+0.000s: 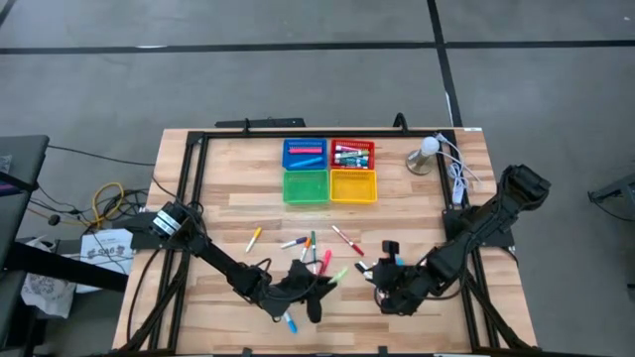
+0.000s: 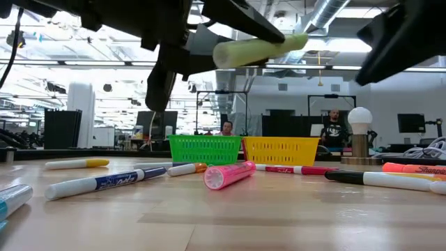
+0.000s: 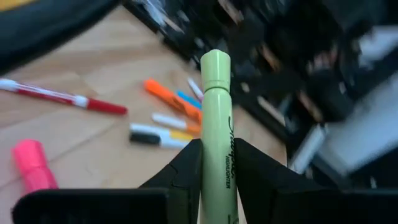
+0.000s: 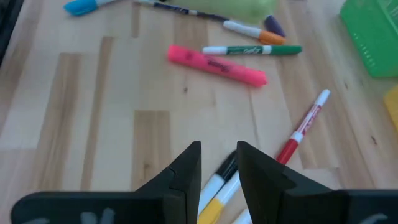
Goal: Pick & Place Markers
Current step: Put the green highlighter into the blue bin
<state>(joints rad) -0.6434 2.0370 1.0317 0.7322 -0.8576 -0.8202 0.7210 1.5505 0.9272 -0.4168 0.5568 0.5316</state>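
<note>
My left gripper (image 1: 319, 286) is near the table's front middle, shut on a light green highlighter (image 2: 258, 50) that it holds above the table. Loose markers lie around it on the wood: a pink highlighter (image 2: 228, 174), a red-capped marker (image 4: 298, 130), a green one (image 4: 255, 50), an orange one (image 3: 171, 98) and a blue one (image 1: 290, 322). My right gripper (image 4: 219, 160) hovers at the front right with a narrow gap between its fingers and nothing in it. A black-capped white marker and a yellow and white one lie on the table below that gap. My left gripper pinches the highlighter's barrel (image 3: 217, 163) between its two fingers, which lie along it. The free end (image 3: 215, 65) sticks out well past the fingertips, toward the table's right and far side. The highlighter is nearly level and clear of the table.
Four square trays stand at the far middle: blue (image 1: 305, 154), red (image 1: 352, 154), green (image 1: 306, 186), yellow (image 1: 353, 185). A white ball lamp (image 1: 429, 149) and a cable are at the far right. Dark frame rails run along both table sides. People sit in the room beyond.
</note>
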